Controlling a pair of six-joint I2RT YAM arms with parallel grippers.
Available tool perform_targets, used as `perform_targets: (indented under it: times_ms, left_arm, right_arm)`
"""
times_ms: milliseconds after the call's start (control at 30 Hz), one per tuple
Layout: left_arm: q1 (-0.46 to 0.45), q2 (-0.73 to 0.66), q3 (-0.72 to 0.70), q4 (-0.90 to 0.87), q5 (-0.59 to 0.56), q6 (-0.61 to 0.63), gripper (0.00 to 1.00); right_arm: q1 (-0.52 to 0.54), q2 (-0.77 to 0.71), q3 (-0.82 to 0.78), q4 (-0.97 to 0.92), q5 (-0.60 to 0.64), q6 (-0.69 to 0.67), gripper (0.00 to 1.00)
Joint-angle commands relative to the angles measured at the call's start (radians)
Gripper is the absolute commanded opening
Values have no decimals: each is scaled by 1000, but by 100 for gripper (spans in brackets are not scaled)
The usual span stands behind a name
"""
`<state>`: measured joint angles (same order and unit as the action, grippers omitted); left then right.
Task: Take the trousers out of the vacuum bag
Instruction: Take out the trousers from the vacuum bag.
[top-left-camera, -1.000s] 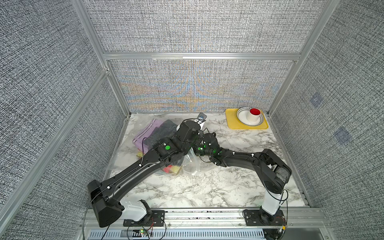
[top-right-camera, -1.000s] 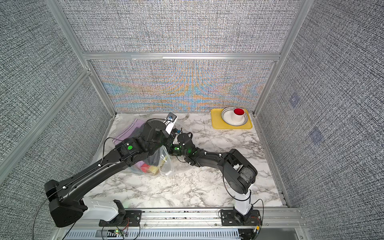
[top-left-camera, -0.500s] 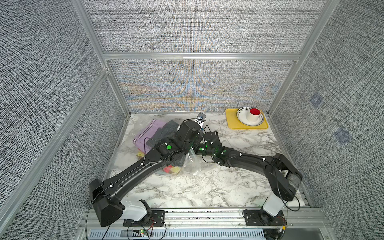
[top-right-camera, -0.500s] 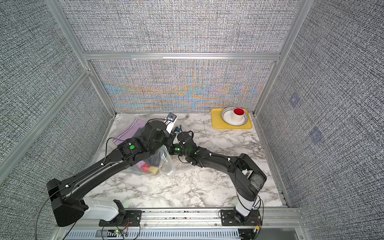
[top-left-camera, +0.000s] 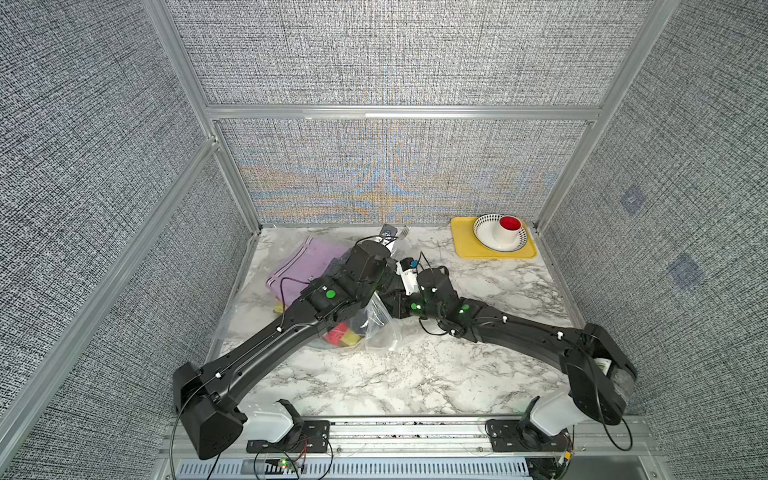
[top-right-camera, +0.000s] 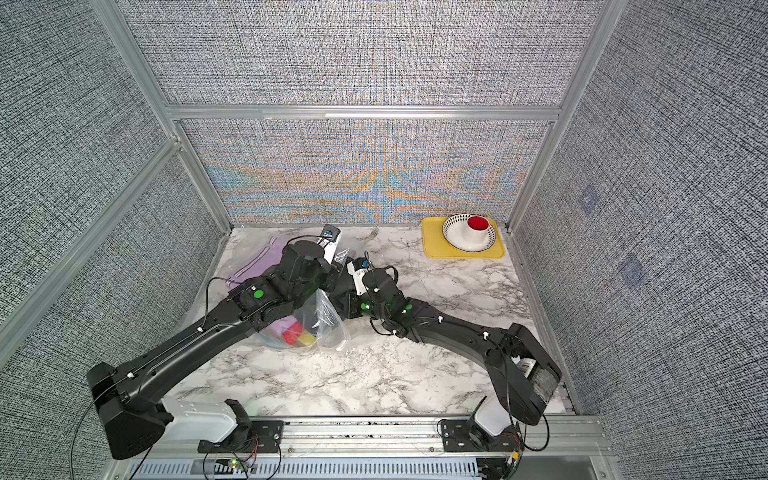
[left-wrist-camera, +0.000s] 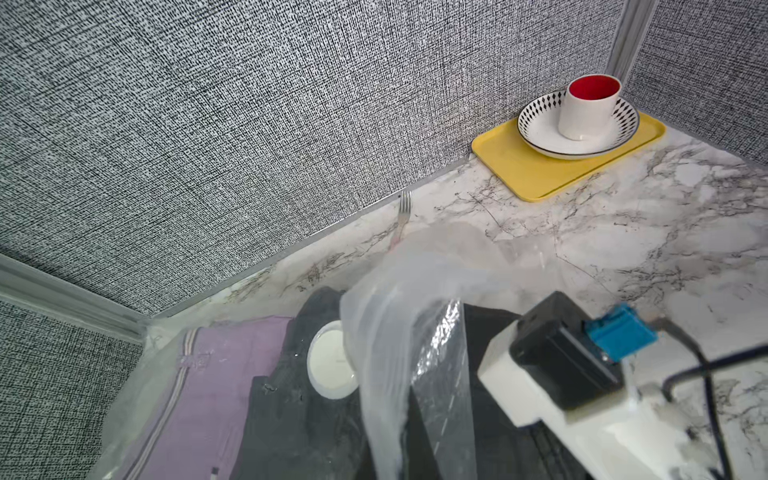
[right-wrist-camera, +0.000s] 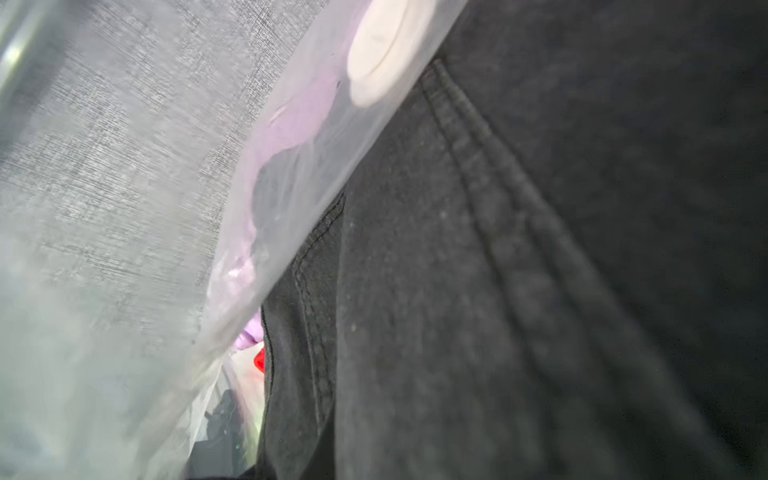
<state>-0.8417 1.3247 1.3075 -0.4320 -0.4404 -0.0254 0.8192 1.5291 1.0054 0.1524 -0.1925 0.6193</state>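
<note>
Nearest, the vacuum bag (top-left-camera: 379, 328) lay on the marble table (top-left-camera: 374, 382), with red trousers (top-left-camera: 338, 332) and yellow trousers (top-left-camera: 353, 339) showing through. The left gripper (top-left-camera: 380, 270) was clamped on a raised fold of film. The right gripper (top-left-camera: 387, 297) was pressed against the dark grey trousers (right-wrist-camera: 540, 249), its grip impossible to tell. Beyond, the lilac trousers (top-left-camera: 307, 262) lay inside the bag.
</note>
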Motion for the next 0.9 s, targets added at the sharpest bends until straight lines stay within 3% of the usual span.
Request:
perform_targets:
  times_ms: [0, 433, 867]
  left_arm:
    - [4, -33, -47, 38, 31, 22, 0]
    - [4, -37, -128, 53, 19, -21, 0]
    - [7, 37, -111, 93, -50, -33, 0]
  right_arm:
    - [-3, -58, -18, -11, 73, -43, 0]
    - [-14, -353, -18, -223, 105, -178, 0]
    - [-30, -685, -75, -394, 217, -181, 0]
